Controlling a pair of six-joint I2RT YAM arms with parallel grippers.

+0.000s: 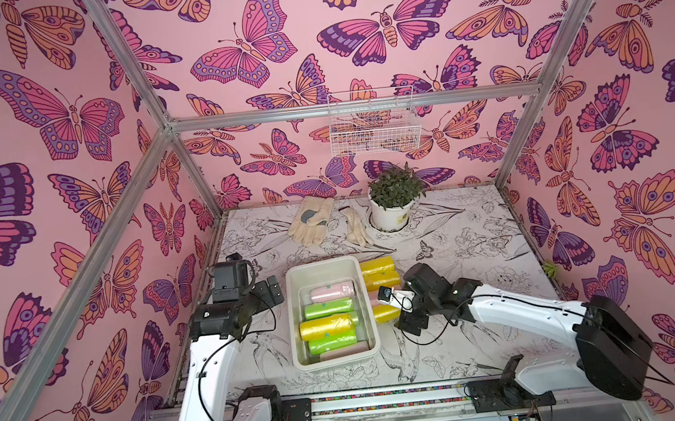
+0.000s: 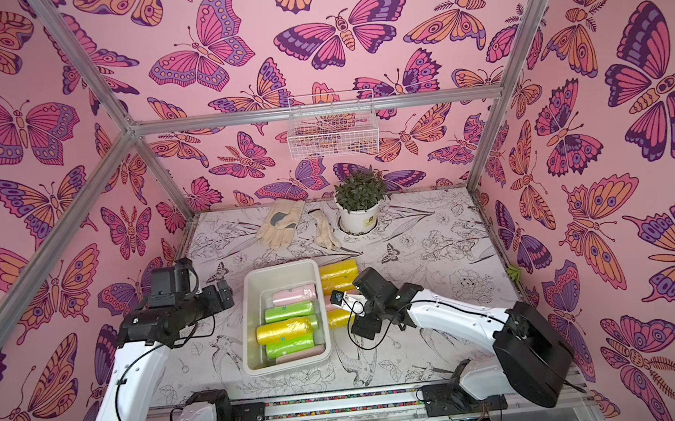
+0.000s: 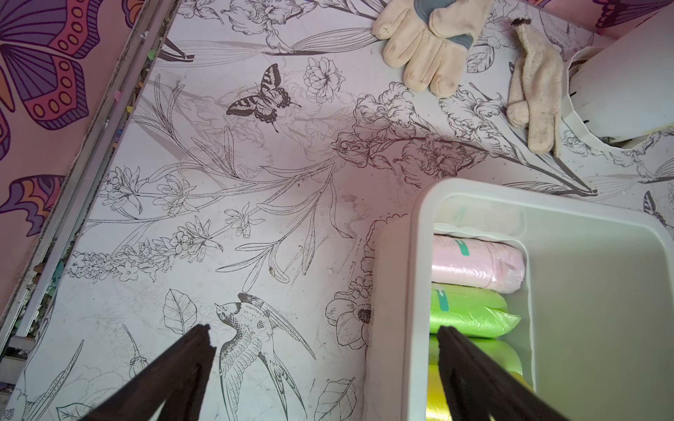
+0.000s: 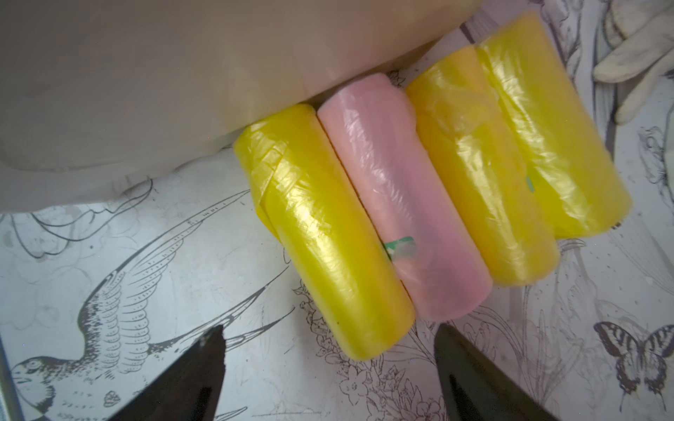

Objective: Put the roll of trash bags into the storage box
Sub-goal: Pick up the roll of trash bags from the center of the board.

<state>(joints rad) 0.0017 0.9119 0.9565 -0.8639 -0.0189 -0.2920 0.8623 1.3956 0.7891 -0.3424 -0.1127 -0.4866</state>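
The right gripper hangs low with its jaws spread wide and nothing between them, over the near end of the front yellow roll. That roll lies on the surface at the 6 o'clock end of a row of four, packed side by side and touching. Next to it is the pink roll, then the middle yellow roll and the back yellow roll toward 12 o'clock. That makes three yellow and one pink outside the box. The pink roll presses against the front one's flank and leaves no gap there, while the front roll's 6 o'clock side faces bare surface. The row's far ends run up under the flared rim of the storage box at their 9 o'clock. Whether they touch its wall I cannot tell.

Inside the box I count six from above: two boxed pink rolls, three boxed green rolls and one boxed yellow roll lying on top.

The left gripper, also wide open and empty, hovers at the box's 10 o'clock corner. One finger is above the box's inside and the other is over bare surface.

Further back toward 12 o'clock lie two cream gloves. One white plant pot stands at 1 o'clock, and one wire basket hangs on the wall above it.
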